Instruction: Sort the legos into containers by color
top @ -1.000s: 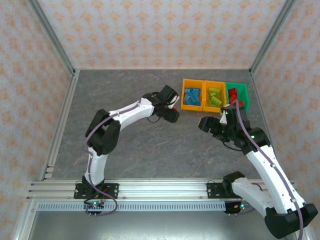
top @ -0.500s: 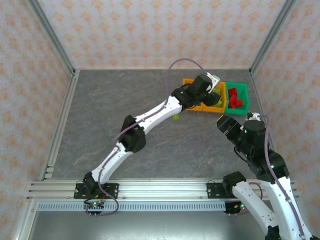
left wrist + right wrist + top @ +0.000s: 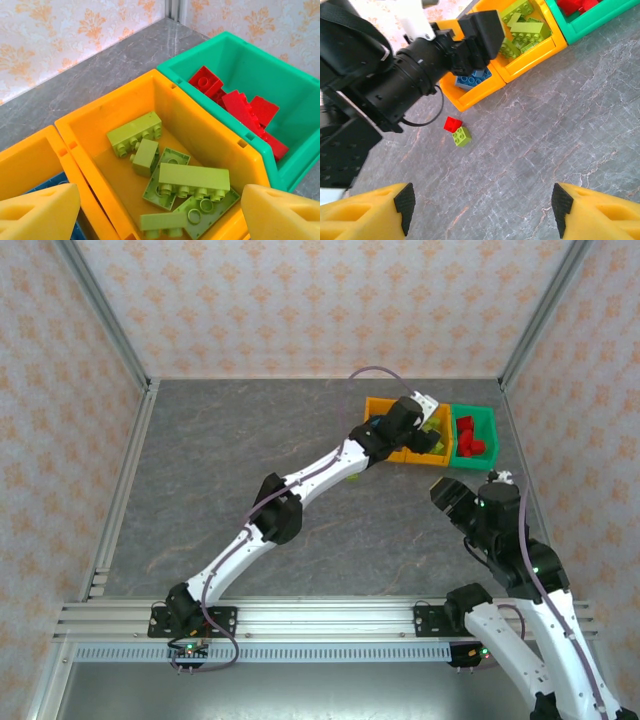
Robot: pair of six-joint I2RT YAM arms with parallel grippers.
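- The left gripper (image 3: 160, 214) is hovering over the middle orange bin (image 3: 200, 125), its fingers standing wide apart with nothing between them.
- The right gripper (image 3: 482, 210) is hanging above the bare surface (image 3: 545, 130) on the near side of the bins, its fingers likewise apart and carrying nothing.
- Sorted pieces: the lime green bricks (image 3: 192, 177) are lying in a loose heap in the middle orange bin, the red bricks (image 3: 245, 107) are lying in the green bin (image 3: 280, 65), and the blue bricks (image 3: 472, 80) are showing in the left orange bin (image 3: 480, 92).
- Unsorted pieces: a small red brick (image 3: 452, 123) and a small lime brick (image 3: 462, 136) are lying on the surface just in front of the left orange bin. They are sitting just beside each other, and whether they are touching cannot be told.
- Handling, as a judgement: each brick is looking light, rigid and smooth-walled, so it is likely to skid or tip if nudged.
- Hold, as a judgement: the fingers are best closing on two opposite flat side walls rather than on the studs. They should approach along the faces turned away from the neighbouring brick.
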